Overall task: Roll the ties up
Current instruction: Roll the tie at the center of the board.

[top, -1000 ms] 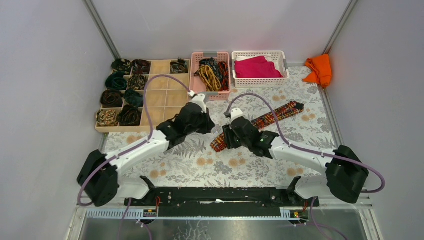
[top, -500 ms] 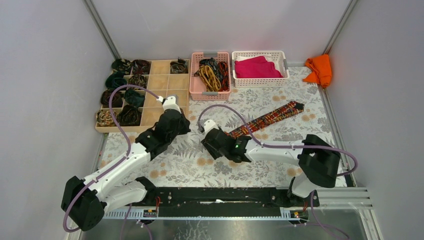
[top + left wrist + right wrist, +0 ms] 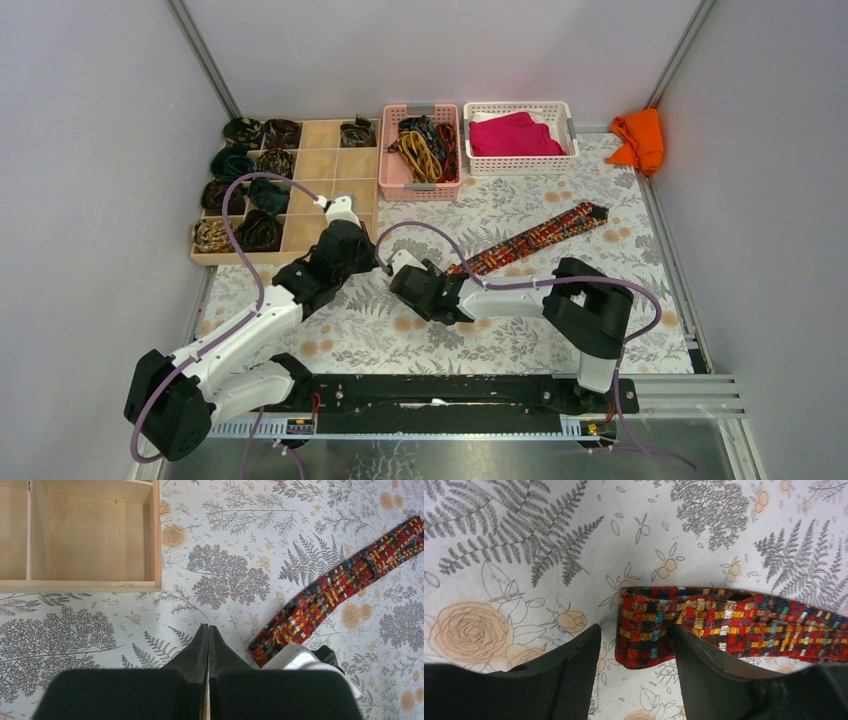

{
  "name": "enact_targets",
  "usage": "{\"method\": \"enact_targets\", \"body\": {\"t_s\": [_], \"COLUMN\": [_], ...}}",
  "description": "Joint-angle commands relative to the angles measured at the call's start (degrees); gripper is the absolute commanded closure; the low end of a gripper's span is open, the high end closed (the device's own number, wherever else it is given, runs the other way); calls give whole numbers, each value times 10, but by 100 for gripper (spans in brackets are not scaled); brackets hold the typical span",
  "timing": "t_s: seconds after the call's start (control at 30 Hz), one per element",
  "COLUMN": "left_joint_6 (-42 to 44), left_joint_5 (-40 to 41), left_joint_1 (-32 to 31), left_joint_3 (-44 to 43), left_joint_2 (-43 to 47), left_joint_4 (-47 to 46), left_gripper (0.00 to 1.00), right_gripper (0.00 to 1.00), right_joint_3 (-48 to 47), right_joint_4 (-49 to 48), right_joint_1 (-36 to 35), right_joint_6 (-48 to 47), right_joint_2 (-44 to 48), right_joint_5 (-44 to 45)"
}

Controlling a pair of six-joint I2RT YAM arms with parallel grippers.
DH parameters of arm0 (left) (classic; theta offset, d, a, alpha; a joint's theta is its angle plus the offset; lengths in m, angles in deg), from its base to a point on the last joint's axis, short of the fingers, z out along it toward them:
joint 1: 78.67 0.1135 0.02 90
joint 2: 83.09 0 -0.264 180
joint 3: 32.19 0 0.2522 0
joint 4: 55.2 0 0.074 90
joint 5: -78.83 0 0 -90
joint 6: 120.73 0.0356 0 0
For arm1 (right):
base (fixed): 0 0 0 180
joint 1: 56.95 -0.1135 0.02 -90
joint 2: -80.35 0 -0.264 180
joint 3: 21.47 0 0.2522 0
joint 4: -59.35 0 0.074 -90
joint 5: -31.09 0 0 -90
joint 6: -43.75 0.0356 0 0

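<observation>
A red-orange-and-dark patterned tie lies diagonally on the flowered table. Its near end is folded back on itself. My right gripper is open and low over the table, and that folded end lies between its fingers; the right finger overlaps the tie's edge. In the top view the right gripper covers that end. My left gripper is shut and holds nothing. It hovers just left of the tie, close beside the right gripper. Rolled ties fill the wooden tray's left cells.
The wooden compartment tray stands at the back left, and its corner shows in the left wrist view. A pink basket holds loose ties. A white basket holds magenta cloth. An orange cloth lies at the back right.
The right arm has swung left along the tie to its near end and its jaws have opened wider. The left gripper has drawn back to the left, still shut.
</observation>
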Motion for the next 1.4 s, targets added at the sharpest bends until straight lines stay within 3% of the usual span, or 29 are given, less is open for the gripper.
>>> {"method": "enact_targets", "body": {"t_s": [0.0, 0.1, 0.27, 0.4, 0.8, 1.17, 1.37], "left_joint_6": [7, 8, 5, -9, -25, -17, -7], "left_joint_5": [-7, -10, -9, -11, -41, -119, -143], "left_joint_1": [6, 7, 10, 22, 78, 79, 79], "left_joint_3": [7, 6, 9, 11, -18, -42, -63], "left_joint_2": [-3, -5, -10, -21, -93, -169, -206], "left_joint_4": [-13, -17, -29, -45, -83, -157, -190], "left_gripper": [100, 100, 100, 100, 100, 100, 100], "right_gripper": [38, 42, 61, 70, 74, 75, 76], "right_joint_3": [-16, -17, -25, -46, -88, 26, 77], "right_joint_4": [17, 19, 14, 12, -23, -163, -228], "right_joint_1": [-1, -1, 3, 9, 61, 181, 233], "right_joint_6": [-1, 10, 31, 42, 143, 262, 314], "right_joint_2": [-15, -24, -29, -27, 25, 81, 78], "right_joint_5": [42, 37, 37, 25, -186, -446, -528]}}
